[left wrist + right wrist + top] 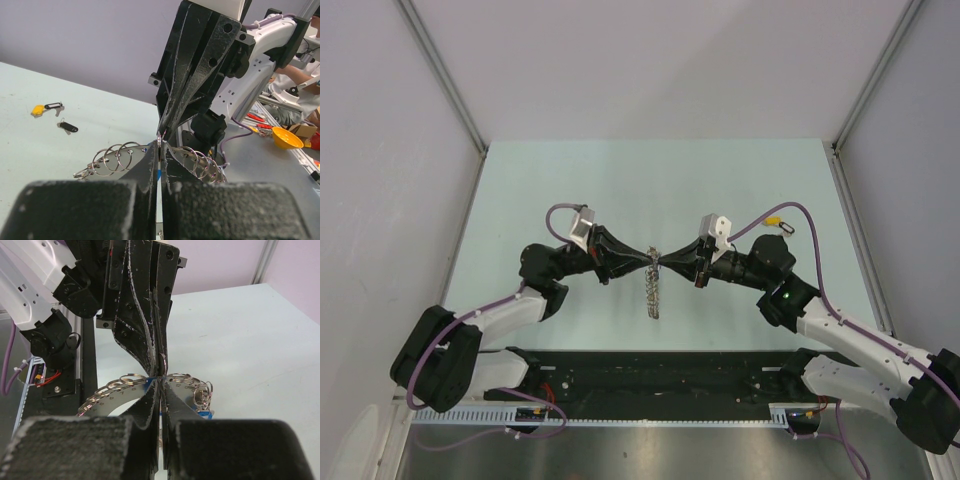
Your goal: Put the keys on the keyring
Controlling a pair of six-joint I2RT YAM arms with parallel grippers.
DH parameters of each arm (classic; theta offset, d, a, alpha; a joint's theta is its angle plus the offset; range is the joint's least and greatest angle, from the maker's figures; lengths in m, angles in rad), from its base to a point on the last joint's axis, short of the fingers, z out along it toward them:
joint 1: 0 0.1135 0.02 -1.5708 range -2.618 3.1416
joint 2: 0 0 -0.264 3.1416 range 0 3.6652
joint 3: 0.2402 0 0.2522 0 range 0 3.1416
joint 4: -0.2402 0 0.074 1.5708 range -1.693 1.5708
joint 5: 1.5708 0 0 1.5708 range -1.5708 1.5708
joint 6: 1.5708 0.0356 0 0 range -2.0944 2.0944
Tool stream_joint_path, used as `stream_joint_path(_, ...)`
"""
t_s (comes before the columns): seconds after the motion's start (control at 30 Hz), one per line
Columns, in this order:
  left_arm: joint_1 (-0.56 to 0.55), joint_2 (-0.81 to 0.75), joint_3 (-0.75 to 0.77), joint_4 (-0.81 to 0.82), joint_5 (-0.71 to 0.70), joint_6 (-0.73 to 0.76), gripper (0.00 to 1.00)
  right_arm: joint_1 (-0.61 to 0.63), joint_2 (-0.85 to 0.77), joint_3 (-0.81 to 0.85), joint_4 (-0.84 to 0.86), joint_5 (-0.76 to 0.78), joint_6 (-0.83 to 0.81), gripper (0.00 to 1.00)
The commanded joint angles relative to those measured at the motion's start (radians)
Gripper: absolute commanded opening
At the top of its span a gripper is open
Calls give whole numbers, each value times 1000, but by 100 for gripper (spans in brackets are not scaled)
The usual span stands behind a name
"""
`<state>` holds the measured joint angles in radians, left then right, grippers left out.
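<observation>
We see the left gripper (pixel 647 257) and right gripper (pixel 667 260) tip to tip, each pair of fingers pressed together on the keyring (pixel 653 292), which hangs over the middle of the table (pixel 570 180). Threading has yet to start. Next comes the yellow-tagged key (pixel 773 217) near the right edge, which will need a fine pinch.

keyring (pixel 653 290): silver, ribbed, upright, centre | keys (pixel 775 222): yellow, black tags, flat, far right

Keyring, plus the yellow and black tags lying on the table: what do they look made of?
Keyring: metal, polished silver; it glints and its looped edge looks like wire. Yellow tag and black tag: probably plastic, judging by solid colour and dull sheen, though too small to be sure.
</observation>
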<state>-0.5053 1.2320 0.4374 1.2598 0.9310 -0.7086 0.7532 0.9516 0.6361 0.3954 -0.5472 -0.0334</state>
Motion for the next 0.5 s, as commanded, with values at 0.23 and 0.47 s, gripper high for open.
stream_joint_path(0.23, -1, 7, 6, 139, 20, -31, 0, -5, 6, 11, 66, 6, 7, 0)
stream_joint_path(0.47, -2, 1, 6, 115, 0, -20, 0, -6, -14, 10, 62, 1, 7, 0)
